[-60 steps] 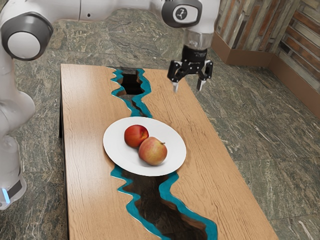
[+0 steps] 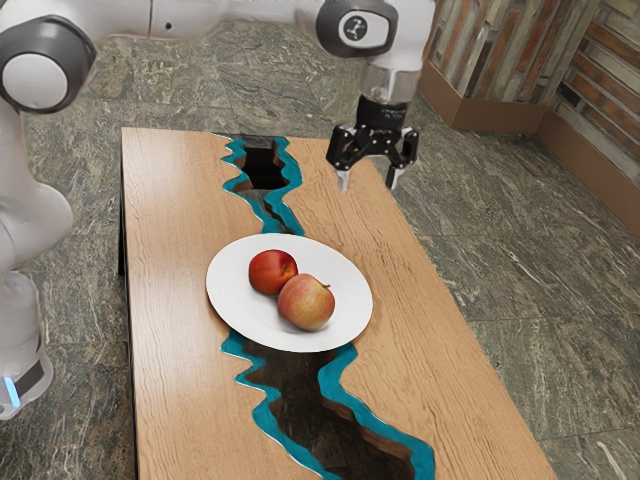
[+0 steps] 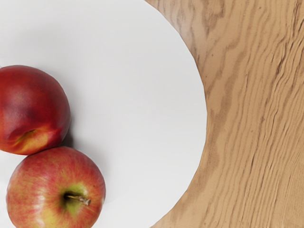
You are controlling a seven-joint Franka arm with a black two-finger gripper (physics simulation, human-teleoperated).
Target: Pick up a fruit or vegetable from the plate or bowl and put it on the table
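Observation:
My gripper hangs in the air above the table, beyond the plate toward the exterior view's upper right, its two fingers apart and nothing between them. A white plate lies on the table. On it a dark red nectarine-like fruit rests against a red-yellow apple. In the wrist view the apple shows its stem, beside the red fruit on the plate.
A dark, jagged channel with blue edges runs along the table and passes under the plate. Bare wood lies along the wrist view's right side. A brick and wood wall stands behind.
My gripper has moved slightly toward the exterior view's left and a little lower, still open. The plate and both fruits have stayed where they were.

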